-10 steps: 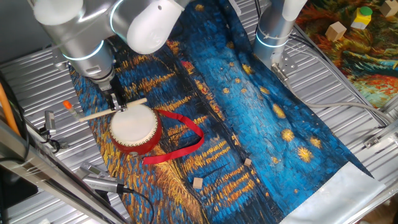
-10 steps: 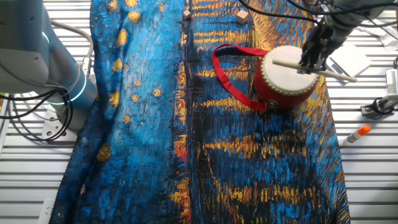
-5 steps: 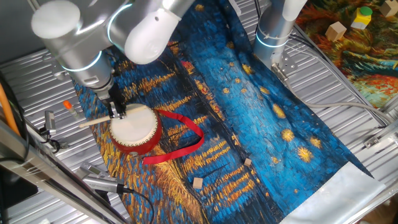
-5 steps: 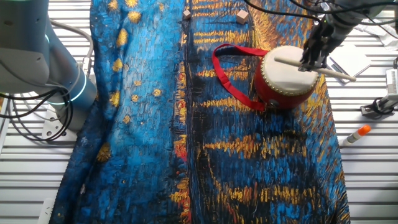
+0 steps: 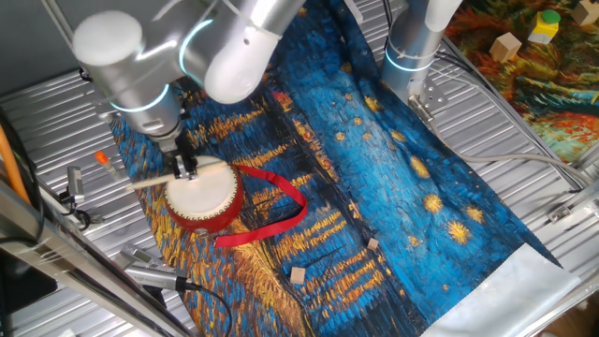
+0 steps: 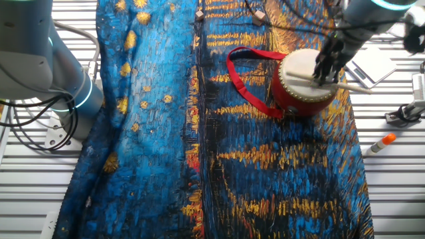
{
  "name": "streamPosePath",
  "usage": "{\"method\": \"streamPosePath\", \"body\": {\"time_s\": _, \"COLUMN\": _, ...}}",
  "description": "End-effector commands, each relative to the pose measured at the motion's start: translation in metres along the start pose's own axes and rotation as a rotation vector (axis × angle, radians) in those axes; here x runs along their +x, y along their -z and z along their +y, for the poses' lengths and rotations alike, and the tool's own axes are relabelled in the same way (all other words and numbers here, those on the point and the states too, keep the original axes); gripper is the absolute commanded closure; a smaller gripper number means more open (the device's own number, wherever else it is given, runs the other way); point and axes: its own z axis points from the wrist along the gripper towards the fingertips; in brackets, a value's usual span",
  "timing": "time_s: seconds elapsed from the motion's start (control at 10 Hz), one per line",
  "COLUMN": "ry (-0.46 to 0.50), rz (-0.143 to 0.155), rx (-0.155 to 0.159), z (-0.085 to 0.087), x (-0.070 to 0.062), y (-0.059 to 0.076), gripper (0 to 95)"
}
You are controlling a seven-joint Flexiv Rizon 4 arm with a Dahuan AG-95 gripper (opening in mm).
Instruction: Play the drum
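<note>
The drum (image 5: pixel 201 194) (image 6: pixel 300 85) stands upright on the blue painted cloth, cream skin up, red side, its red ribbon strap (image 5: pixel 271 211) (image 6: pixel 247 79) trailing beside it. My gripper (image 5: pixel 184 168) (image 6: pixel 323 74) is shut on a thin pale wooden stick (image 5: pixel 150 181) (image 6: pixel 352 86). The stick lies nearly level, its far end over the drum skin and seemingly touching it. The gripper hangs right over the drum's edge.
A second arm base (image 5: pixel 412 51) (image 6: pixel 56 79) stands on the cloth's far side. Two small wooden blocks (image 5: pixel 298 274) (image 6: pixel 257 16) lie on the cloth. An orange-capped marker (image 5: pixel 101 158) (image 6: pixel 380 143) lies on the metal table. Metal clamps (image 5: pixel 150 273) sit near the drum.
The gripper with the stick has moved lower and further over the drum; the stick tip came down onto the skin. The drum has not shifted.
</note>
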Motion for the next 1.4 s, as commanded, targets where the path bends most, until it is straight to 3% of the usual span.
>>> {"method": "streamPosePath", "body": {"time_s": 0.1, "ry": -0.016, "rz": -0.006, "rx": -0.018, "z": -0.001, "x": -0.002, "y": -0.004, "gripper": 95.0}}
{"method": "streamPosePath", "body": {"time_s": 0.3, "ry": -0.02, "rz": 0.013, "rx": -0.013, "z": 0.002, "x": -0.004, "y": 0.015, "gripper": 95.0}}
{"method": "streamPosePath", "body": {"time_s": 0.4, "ry": -0.019, "rz": 0.03, "rx": -0.007, "z": 0.001, "x": -0.006, "y": 0.038, "gripper": 95.0}}
{"method": "streamPosePath", "body": {"time_s": 0.5, "ry": -0.012, "rz": 0.034, "rx": -0.005, "z": -0.001, "x": -0.006, "y": 0.042, "gripper": 95.0}}
{"method": "streamPosePath", "body": {"time_s": 0.7, "ry": -0.014, "rz": 0.034, "rx": -0.003, "z": -0.001, "x": -0.005, "y": 0.039, "gripper": 95.0}}
{"method": "streamPosePath", "body": {"time_s": 0.9, "ry": -0.016, "rz": 0.018, "rx": 0.004, "z": -0.003, "x": -0.002, "y": 0.011, "gripper": 95.0}}
{"method": "streamPosePath", "body": {"time_s": 1.1, "ry": -0.017, "rz": 0.001, "rx": 0.01, "z": -0.003, "x": 0.0, "y": -0.004, "gripper": 95.0}}
{"method": "streamPosePath", "body": {"time_s": 1.3, "ry": -0.026, "rz": 0.002, "rx": 0.005, "z": -0.002, "x": -0.002, "y": 0.004, "gripper": 95.0}}
{"method": "streamPosePath", "body": {"time_s": 1.4, "ry": -0.025, "rz": 0.019, "rx": 0.002, "z": -0.002, "x": -0.004, "y": 0.02, "gripper": 95.0}}
